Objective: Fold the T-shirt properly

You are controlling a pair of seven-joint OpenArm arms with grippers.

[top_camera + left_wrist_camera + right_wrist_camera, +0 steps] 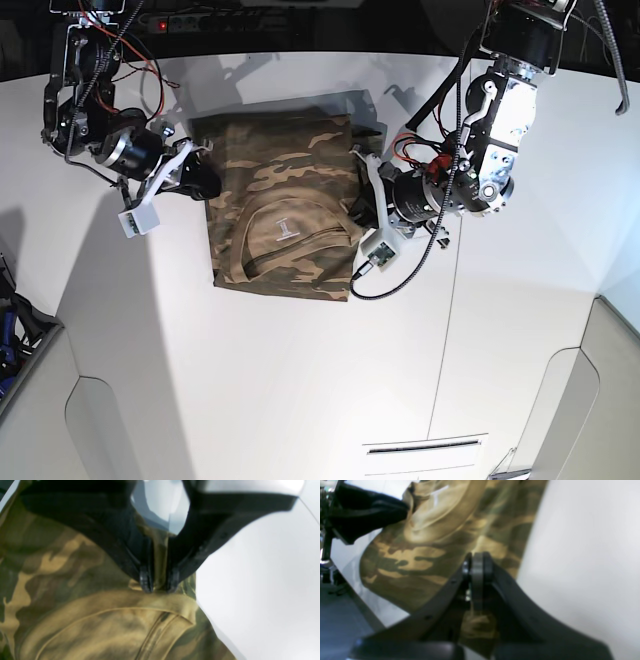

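The camouflage T-shirt (280,165) lies on the white table (300,380) as a rough rectangle. Its collar (290,208) and pale neck label (285,229) face up in the near half. My left gripper (358,215) is at the shirt's right edge beside the collar. In the left wrist view it (158,586) is part open, with a fold of the shirt (62,580) pinched between its fingertips. My right gripper (205,183) is at the shirt's left edge. In the right wrist view it (477,565) is shut, with shirt cloth (420,555) running between its fingers.
White table (582,555) stretches to the right of the shirt and toward the front. Its edge (357,600) drops to the floor close by in the right wrist view. Cables and arm bases (170,20) stand along the back.
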